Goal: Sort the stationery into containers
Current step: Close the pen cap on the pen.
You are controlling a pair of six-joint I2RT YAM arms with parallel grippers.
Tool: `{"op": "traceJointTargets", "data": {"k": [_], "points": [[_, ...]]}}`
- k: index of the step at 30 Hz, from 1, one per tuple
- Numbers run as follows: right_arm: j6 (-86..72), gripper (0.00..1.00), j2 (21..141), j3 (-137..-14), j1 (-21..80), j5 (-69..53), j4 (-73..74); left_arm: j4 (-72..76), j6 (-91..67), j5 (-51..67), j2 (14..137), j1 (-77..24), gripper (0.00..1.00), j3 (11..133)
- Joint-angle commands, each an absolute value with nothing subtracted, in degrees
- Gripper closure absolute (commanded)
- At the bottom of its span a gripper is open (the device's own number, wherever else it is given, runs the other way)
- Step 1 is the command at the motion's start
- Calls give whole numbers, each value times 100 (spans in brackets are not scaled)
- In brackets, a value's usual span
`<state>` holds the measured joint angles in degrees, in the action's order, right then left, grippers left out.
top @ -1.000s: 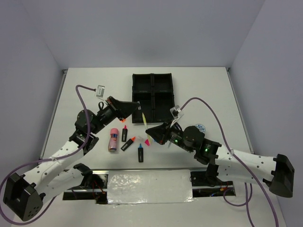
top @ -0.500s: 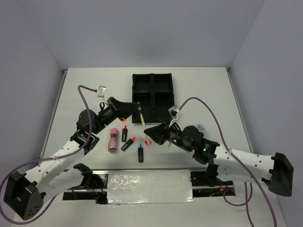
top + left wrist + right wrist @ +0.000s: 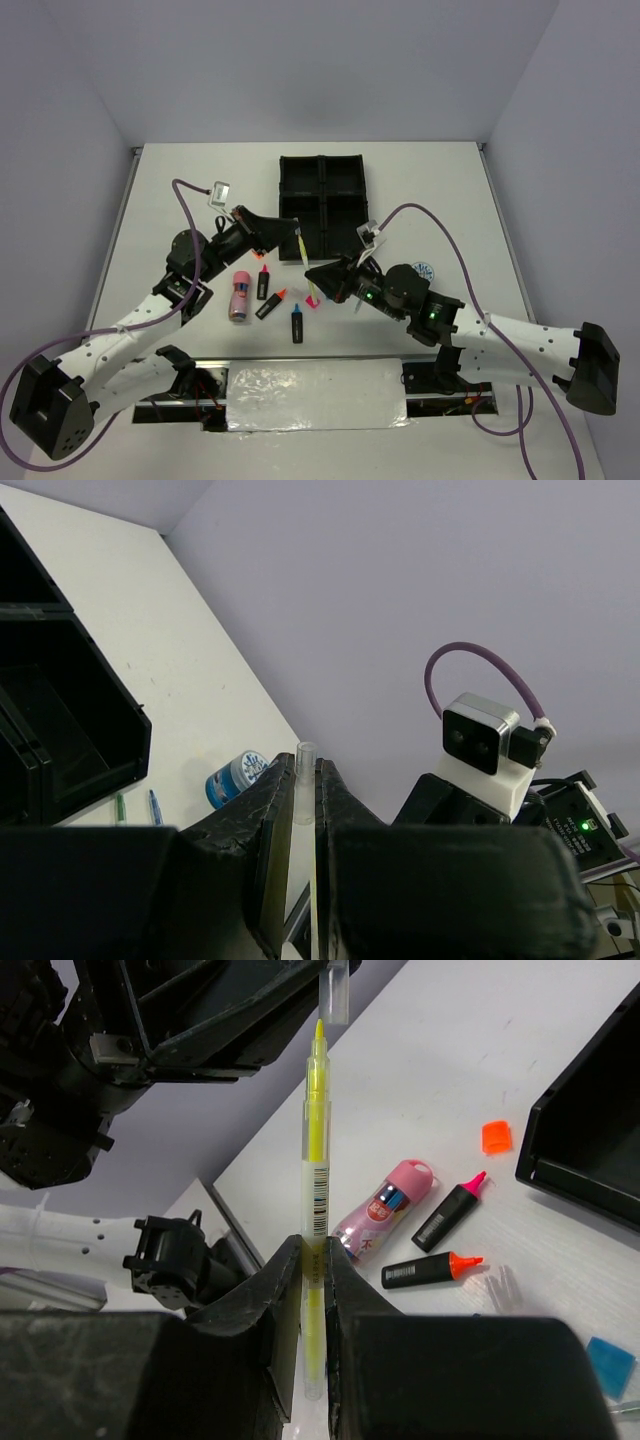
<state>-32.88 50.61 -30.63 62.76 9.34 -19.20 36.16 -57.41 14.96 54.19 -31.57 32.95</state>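
A yellow pen (image 3: 316, 1160) and a clear cap (image 3: 305, 768) met almost tip to mouth above the table (image 3: 180, 190).
The right gripper (image 3: 313, 1252) clamped the pen; the left gripper (image 3: 304, 795) pinched the cap, near the black tray (image 3: 283, 185).

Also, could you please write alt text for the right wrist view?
The right gripper clamps a yellow pen, its tip just below a clear cap held by the left gripper. A pink tube and two highlighters lie behind.

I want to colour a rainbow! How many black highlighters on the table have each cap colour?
pink-capped highlighter: 1
orange-capped highlighter: 1
blue-capped highlighter: 1
Total: 3
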Motion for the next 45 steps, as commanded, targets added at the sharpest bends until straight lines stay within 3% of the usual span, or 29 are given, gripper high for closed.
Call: {"op": "traceJointTargets", "data": {"k": [1,45], "points": [[-3164,100,5115,-3384,6319,1107,-1899,4043,-5783,1582,5370,-3138,100,3305],[-2857,100,5256,-3718,6310,1362,-1705,4377,-6029,1723,5370,-3129,100,3032]]}}
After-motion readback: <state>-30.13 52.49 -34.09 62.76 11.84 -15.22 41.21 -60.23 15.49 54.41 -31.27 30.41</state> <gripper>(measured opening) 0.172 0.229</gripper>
